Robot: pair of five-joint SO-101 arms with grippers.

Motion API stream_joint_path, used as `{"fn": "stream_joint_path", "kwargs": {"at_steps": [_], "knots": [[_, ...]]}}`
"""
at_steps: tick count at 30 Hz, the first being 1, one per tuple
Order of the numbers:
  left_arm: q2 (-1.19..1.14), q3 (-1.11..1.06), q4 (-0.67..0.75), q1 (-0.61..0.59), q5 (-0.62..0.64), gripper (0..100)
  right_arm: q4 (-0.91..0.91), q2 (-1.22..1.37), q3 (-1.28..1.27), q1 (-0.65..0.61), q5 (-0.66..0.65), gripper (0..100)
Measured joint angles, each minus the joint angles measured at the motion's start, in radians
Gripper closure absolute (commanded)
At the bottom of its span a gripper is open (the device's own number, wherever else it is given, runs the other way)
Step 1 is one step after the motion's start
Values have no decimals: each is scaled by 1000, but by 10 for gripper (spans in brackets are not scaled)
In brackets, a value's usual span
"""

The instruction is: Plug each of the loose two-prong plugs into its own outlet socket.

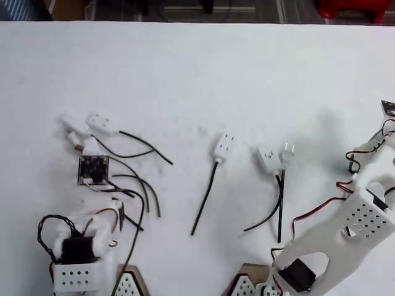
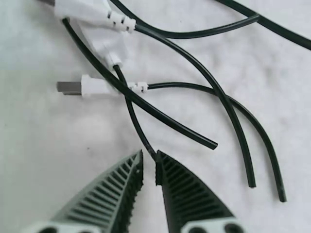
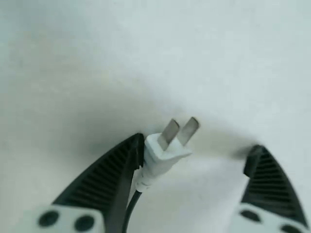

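Right gripper (image 3: 197,145) stood released, jaws wide, around the two-prong plug (image 3: 163,153), whose body touched one jaw on the tabletop (image 3: 73,58). We judged it best to centre on the body, clamp squarely, and keep the prongs level for the socket (image 1: 270,158) right of centre in the high view.

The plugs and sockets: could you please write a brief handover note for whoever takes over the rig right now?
Right gripper: open, with the right plug between its fingers.
Left gripper: over the crossed cables on the left; the left plug lies loose just ahead.
Sockets: right socket beside the right plug, middle socket empty, left socket by the tangle.
Done: no plug seated that I can see.
Left: seat each plug in its own socket.
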State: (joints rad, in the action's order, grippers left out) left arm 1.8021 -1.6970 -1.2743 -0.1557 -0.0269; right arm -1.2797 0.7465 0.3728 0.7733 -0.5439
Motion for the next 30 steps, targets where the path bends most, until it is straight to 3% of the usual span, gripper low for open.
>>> {"fn": "stream_joint_path", "kwargs": {"at_steps": [6, 19, 25, 30], "knots": [[0, 0, 0, 0, 0, 932, -55, -8, 8, 52, -6, 872], [0, 0, 0, 0, 0, 932, -394, 15, 175, 51, 54, 870], [0, 0, 0, 0, 0, 932, -422, 18, 267, 44, 55, 868], [0, 0, 0, 0, 0, 932, -425, 18, 276, 46, -17, 868]]}}
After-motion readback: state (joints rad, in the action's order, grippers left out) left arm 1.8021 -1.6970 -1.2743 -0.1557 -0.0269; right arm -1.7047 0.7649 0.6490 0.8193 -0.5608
